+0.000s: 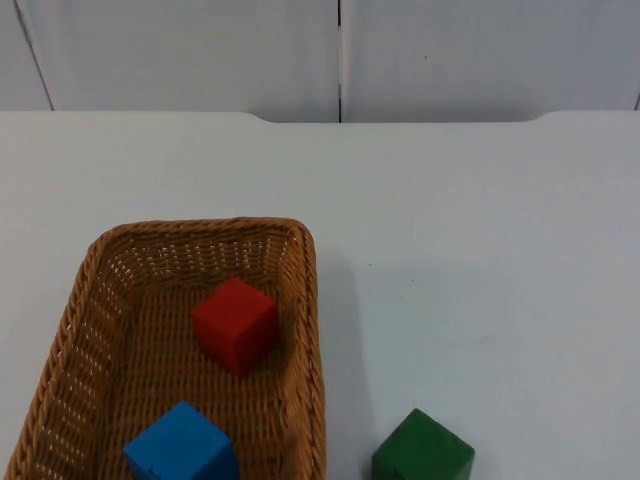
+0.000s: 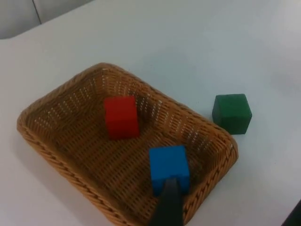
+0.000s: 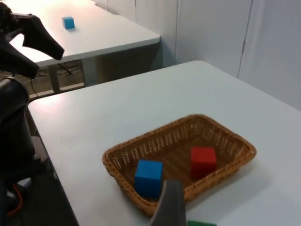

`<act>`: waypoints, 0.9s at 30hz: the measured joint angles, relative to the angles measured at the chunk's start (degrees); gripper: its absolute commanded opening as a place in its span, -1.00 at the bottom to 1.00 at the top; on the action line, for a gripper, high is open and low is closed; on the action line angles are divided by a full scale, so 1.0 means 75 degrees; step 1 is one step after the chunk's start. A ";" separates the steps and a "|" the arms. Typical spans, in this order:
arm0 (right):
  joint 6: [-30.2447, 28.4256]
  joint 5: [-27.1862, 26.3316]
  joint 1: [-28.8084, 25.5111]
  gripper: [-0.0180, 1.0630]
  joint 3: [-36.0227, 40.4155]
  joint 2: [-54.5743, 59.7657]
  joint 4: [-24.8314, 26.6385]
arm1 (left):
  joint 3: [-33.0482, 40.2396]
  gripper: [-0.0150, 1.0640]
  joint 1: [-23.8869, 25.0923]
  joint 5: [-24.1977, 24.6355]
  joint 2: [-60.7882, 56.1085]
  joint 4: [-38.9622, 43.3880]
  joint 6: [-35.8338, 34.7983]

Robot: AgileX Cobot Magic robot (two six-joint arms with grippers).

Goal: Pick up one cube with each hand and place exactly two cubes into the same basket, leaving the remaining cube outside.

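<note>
Red cube (image 1: 236,324) and blue cube (image 1: 183,446) lie in the basket (image 1: 303,300); green cube (image 1: 423,450) sits outside on the bench (image 1: 480,220), lower right. The left pincer is part open; the right pincer's state cannot be told. Risk: adding green would spoil the count.

Basket (image 3: 244,149) — red cube (image 3: 203,161), blue cube (image 3: 148,177) inside

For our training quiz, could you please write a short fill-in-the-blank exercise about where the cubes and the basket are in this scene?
1. The red cube lies inside the wicker ____.
2. The cube that shares the basket with the red one is ____ in colour.
3. The green cube rests on the white ____, outside the basket.
4. The number of cubes inside the basket is ____.

Missing words: basket; blue; table; two
</note>
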 measured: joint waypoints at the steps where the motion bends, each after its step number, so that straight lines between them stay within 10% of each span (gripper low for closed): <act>1: 0.0233 0.0167 0.0000 0.25 0.0000 -0.0116 -0.0166 | 0.0029 0.37 0.0000 -0.0019 0.0000 0.0000 0.0000; 8: 0.1220 0.1130 0.0000 0.25 0.0000 -0.0810 -0.1215 | 0.0047 0.37 0.0000 -0.0083 0.0000 0.0000 0.0016; 27: 0.1615 0.1952 0.0000 0.25 0.0601 -0.1058 -0.1436 | 0.0047 0.37 0.0000 -0.0083 0.0000 0.0000 0.0030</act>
